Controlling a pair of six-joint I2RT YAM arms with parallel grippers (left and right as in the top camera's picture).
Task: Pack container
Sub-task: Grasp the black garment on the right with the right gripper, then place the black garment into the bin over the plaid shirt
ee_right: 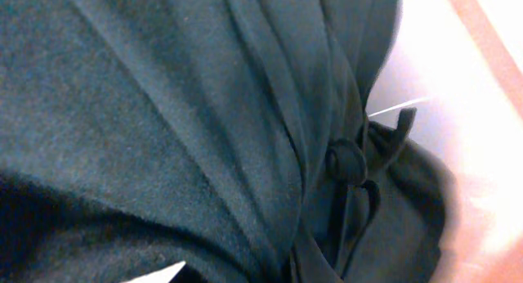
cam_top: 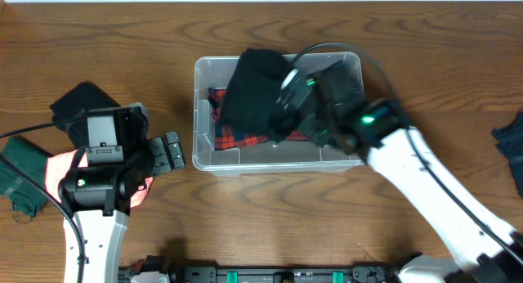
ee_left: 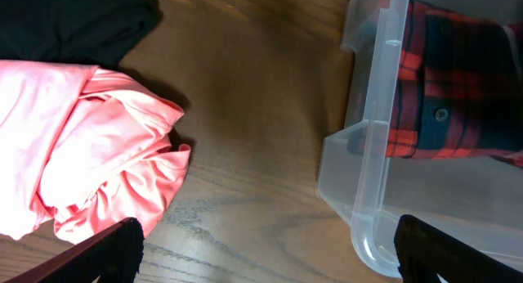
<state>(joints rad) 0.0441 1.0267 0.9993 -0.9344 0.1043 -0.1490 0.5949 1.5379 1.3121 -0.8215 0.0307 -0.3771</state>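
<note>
The clear plastic container (cam_top: 198, 111) stands at the table's middle with a red plaid shirt (cam_top: 237, 140) inside. My right gripper (cam_top: 288, 99) is over the container and shut on a black garment (cam_top: 253, 91) that hangs over the bin's back left part. In the right wrist view this dark cloth (ee_right: 163, 111) fills the frame and hides the fingers. My left gripper (cam_top: 167, 150) is open and empty, just left of the container. In the left wrist view the open fingers (ee_left: 265, 258) span bare wood, with the container's corner (ee_left: 372, 152) and the plaid shirt (ee_left: 458, 87) to the right.
A pink garment (cam_top: 57, 170) (ee_left: 82, 144) lies under the left arm. Another black garment (cam_top: 82, 103) (ee_left: 73, 21) lies behind it. A dark green cloth (cam_top: 20, 172) is at the far left edge. A dark blue cloth (cam_top: 511, 140) lies at the right edge.
</note>
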